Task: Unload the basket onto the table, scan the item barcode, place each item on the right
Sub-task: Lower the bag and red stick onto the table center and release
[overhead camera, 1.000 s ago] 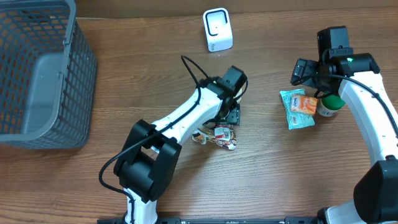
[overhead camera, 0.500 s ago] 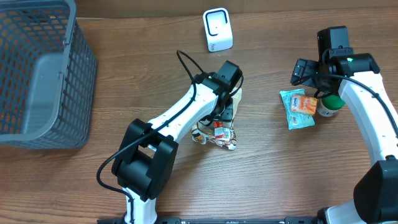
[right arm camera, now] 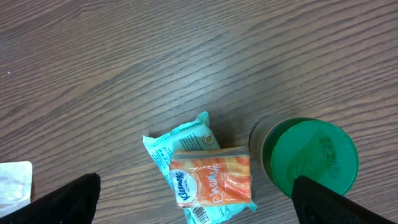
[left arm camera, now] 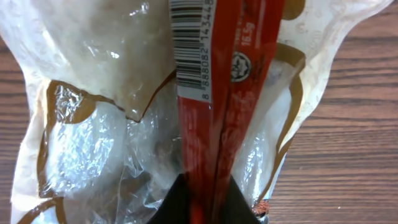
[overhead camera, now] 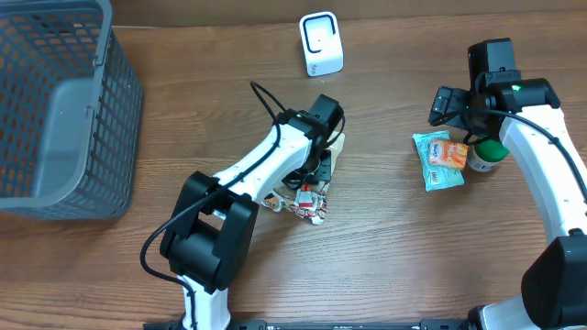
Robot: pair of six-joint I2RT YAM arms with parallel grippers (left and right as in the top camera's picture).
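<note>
The left gripper (left arm camera: 208, 208) was clenched on a crinkly clear snack packet (left arm camera: 106, 143), its dark tips pinching the packet's red strip (left arm camera: 233, 124). The barcode (left arm camera: 188, 46) on that strip faced the wrist camera. From above, the packet sat near the middle of the table (overhead camera: 413, 257), well apart from the white scanner (overhead camera: 321, 43) at the far edge. I could not tell whether it rested on the wood or hung just off it. The right gripper (overhead camera: 448, 107) stood spread wide, holding nothing, over a tissue pack (right arm camera: 208, 177) lying just beside a green-lidded jar (right arm camera: 314, 158). A grey mesh basket (overhead camera: 119, 110) occupied the far left corner.
</note>
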